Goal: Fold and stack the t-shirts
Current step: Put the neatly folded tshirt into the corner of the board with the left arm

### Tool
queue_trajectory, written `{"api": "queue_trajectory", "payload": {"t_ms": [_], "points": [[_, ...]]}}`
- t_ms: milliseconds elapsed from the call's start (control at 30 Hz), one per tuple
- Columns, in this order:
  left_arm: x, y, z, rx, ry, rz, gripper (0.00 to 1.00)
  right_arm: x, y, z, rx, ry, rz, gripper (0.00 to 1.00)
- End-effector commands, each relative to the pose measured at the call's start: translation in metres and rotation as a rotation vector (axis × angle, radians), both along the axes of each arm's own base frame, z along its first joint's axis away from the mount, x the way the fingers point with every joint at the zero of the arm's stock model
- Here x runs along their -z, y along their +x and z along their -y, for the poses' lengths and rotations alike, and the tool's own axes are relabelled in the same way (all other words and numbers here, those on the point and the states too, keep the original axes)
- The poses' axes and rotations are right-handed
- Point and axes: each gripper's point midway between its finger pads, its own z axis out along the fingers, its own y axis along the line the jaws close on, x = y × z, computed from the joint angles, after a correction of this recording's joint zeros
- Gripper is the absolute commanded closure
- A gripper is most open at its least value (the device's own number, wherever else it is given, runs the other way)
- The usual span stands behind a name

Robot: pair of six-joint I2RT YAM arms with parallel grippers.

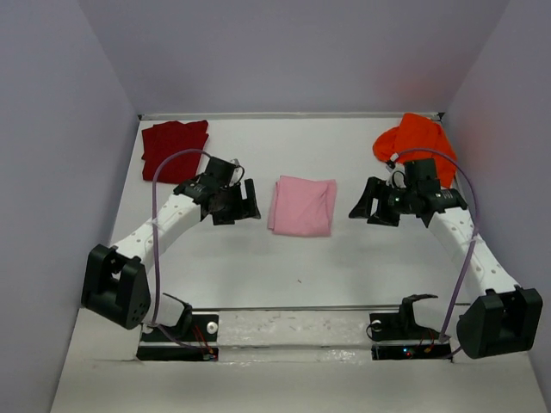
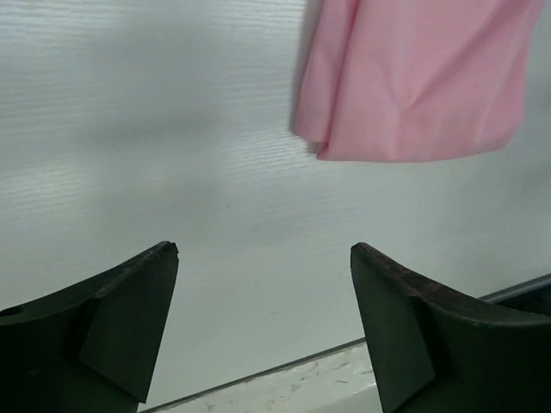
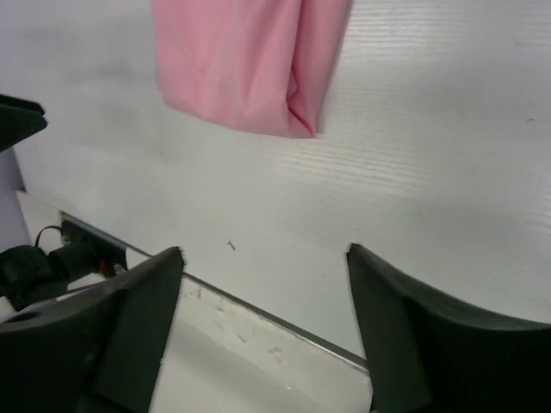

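Observation:
The light pink t-shirt (image 1: 302, 206) lies folded into a rectangle in the middle of the table; it also shows in the left wrist view (image 2: 417, 77) and the right wrist view (image 3: 245, 64). The dark red t-shirt (image 1: 175, 148) lies at the back left. The bright orange t-shirt (image 1: 415, 138) is crumpled at the back right. My left gripper (image 1: 244, 209) hangs open and empty just left of the pink shirt. My right gripper (image 1: 368, 206) hangs open and empty just right of it. Neither touches cloth.
The white table (image 1: 258, 267) is walled on three sides by grey panels. A metal rail (image 1: 293, 308) and the arm bases run along the near edge. The orange shirt lies just behind the right wrist.

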Motion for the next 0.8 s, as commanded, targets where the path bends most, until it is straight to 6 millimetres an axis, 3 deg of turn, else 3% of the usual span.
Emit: {"api": "queue_trajectory", "payload": {"t_ms": [0,67,200,367,767], "points": [[0.0,-0.014,-0.038,-0.061,0.153,0.057,0.07,0.006,0.001,0.029,0.08,-0.18,0.054,0.1],[-0.001,-0.017,-0.04,-0.065,0.146,0.072,0.05,-0.001,-0.002,0.022,0.059,-0.152,0.069,0.0],[-0.003,-0.018,-0.04,-0.049,0.147,0.09,0.04,-0.004,-0.005,0.025,0.057,-0.19,0.06,0.0],[-0.008,-0.016,-0.05,-0.056,0.196,0.117,0.01,-0.024,-0.012,0.026,0.047,-0.249,0.124,0.0],[-0.004,-0.009,-0.05,-0.018,0.233,0.132,0.01,-0.027,-0.009,0.03,0.034,-0.315,0.138,0.0]]}}
